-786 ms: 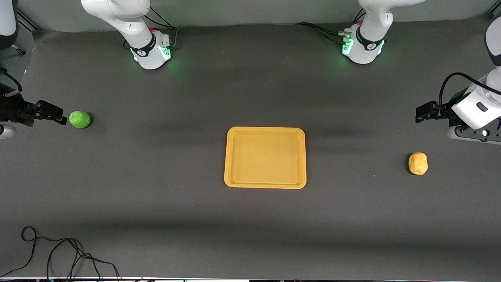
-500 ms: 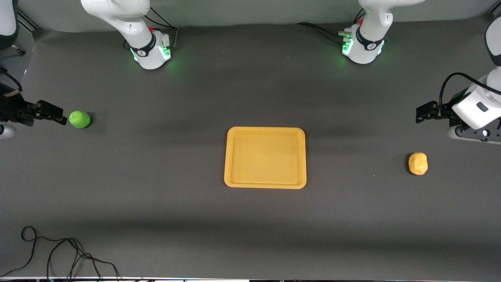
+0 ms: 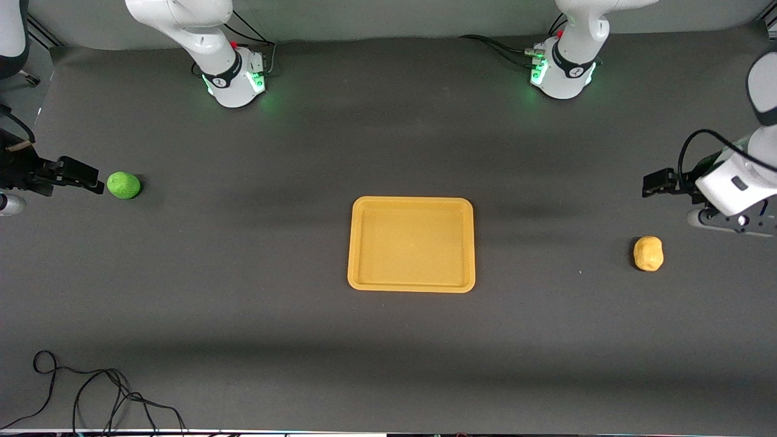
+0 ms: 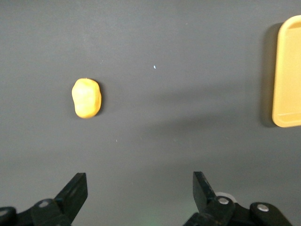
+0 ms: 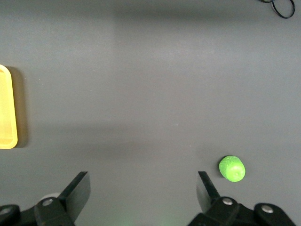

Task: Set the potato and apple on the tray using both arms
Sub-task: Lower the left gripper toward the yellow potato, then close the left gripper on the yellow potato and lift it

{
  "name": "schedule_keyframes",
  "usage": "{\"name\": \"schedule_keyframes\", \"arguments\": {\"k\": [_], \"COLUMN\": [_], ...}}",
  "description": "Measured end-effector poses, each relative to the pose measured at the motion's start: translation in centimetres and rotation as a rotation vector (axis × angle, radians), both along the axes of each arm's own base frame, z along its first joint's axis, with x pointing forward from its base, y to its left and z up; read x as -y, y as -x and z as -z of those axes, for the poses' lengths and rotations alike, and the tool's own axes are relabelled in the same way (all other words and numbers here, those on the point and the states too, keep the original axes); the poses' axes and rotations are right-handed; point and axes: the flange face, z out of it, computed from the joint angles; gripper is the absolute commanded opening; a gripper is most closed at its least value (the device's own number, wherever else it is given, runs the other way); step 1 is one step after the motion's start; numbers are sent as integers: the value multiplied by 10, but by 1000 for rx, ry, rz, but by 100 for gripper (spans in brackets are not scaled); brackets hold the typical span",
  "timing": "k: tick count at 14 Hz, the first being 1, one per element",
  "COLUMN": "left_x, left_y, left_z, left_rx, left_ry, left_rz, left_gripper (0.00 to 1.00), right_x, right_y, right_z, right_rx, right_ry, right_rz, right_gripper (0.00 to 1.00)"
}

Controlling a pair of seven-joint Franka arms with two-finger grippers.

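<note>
The yellow-orange tray [image 3: 411, 243] lies empty in the middle of the table. The green apple [image 3: 123, 185] sits at the right arm's end; the right wrist view shows it [image 5: 232, 168] beside one finger. My right gripper [image 3: 91, 178] is open and empty, well above the apple and not touching it. The yellow-orange potato [image 3: 648, 253] lies at the left arm's end and shows in the left wrist view [image 4: 86, 98]. My left gripper [image 3: 651, 183] is open and empty over bare table, apart from the potato. Both wrist views show open jaws [image 4: 139, 181] [image 5: 143, 179] and a tray edge [image 4: 288, 70] [image 5: 7, 108].
The two arm bases [image 3: 234, 79] [image 3: 561, 70] stand at the table's edge farthest from the front camera. A loose black cable [image 3: 91, 394] lies near the front edge at the right arm's end, and its loop shows in the right wrist view [image 5: 282, 7].
My left gripper has shifted slightly over the table near the potato. My right gripper, the apple, the potato and the tray have not moved.
</note>
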Motion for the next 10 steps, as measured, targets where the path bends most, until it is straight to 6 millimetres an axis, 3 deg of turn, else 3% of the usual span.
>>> {"name": "schedule_keyframes", "arguments": {"k": [3,5,7,10], "left_x": [-11,-31,-57,-69], "left_y": [-18,-23,-20,-16], "left_z": [86,129,157,188], "left_rx": [19,39,60,73], "left_ry": [11,20,25,30], "left_rz": [10,32,37,78], "left_gripper": [99,99,99,100], "right_x": [0,0,-1,-1], "right_y": [0,0,0,0], "right_z": [1,1,1,0], "right_rx": [-1,-1,-1,-1], "right_ry": [-5,-6,-6,-6], "right_rz": [1,1,1,0], "right_gripper": [100,100,100,100]}}
